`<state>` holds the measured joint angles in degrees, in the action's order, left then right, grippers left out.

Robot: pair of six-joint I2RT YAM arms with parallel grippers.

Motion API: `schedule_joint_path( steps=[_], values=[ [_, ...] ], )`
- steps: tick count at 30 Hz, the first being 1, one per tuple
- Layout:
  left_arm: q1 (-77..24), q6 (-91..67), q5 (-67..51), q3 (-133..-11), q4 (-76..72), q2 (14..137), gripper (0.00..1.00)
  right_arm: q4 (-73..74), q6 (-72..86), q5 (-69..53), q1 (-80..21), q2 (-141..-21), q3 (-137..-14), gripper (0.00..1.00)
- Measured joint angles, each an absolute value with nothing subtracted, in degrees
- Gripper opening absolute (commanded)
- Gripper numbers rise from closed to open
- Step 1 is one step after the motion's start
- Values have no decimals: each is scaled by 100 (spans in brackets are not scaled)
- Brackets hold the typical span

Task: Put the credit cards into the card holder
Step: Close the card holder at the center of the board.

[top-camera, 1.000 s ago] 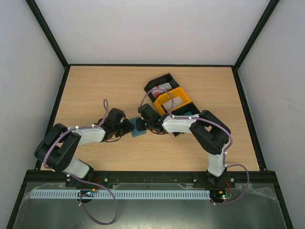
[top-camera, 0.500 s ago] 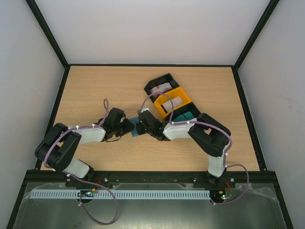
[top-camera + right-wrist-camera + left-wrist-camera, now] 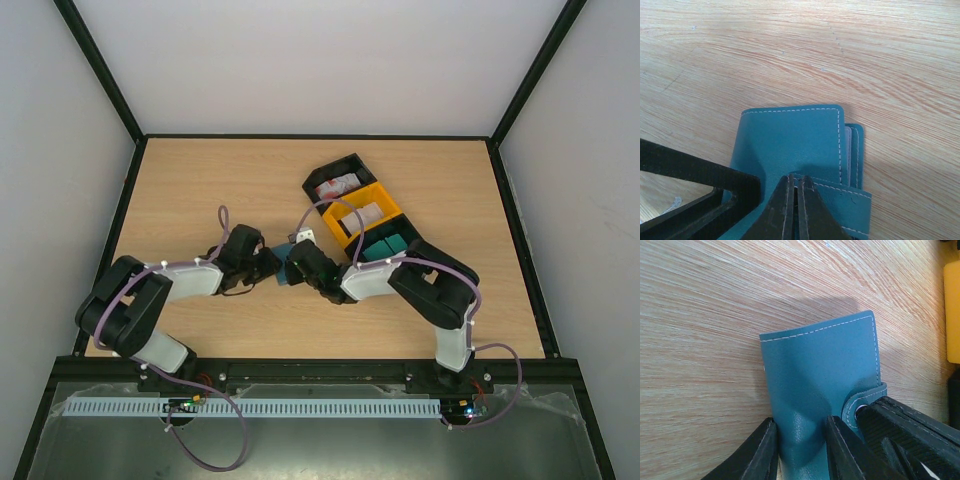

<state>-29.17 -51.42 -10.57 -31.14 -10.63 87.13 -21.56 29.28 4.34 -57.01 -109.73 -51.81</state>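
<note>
Left gripper (image 3: 801, 437): fingers narrow, pinching the card holder (image 3: 820, 365) by its cover edge. The holder stands off the wooden table (image 3: 200, 190), mid-table between the two grippers. Right gripper (image 3: 796, 181): fingers nearly together, nipping the clasp strap (image 3: 840, 192). Pale inner pocket edge shows at the holder's right side. Credit cards (image 3: 338, 185) lie right of the grippers: red-and-white in the far black bin (image 3: 322, 172), pale in the yellow bin (image 3: 345, 222), teal in the near black bin (image 3: 400, 228).
</note>
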Motion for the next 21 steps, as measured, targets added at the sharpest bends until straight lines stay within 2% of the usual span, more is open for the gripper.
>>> schedule_joint_path(
  steps=[10,21],
  values=[
    [-2917,-5133,-1046,-3190,-956,8731,29,-2191,2805,530,-5741,-10956,-5166,3],
    [-2860,-4936,-794,-3498,-204,8477,33,-423,3109,137,-5424,-10886,-6200,11]
  ],
)
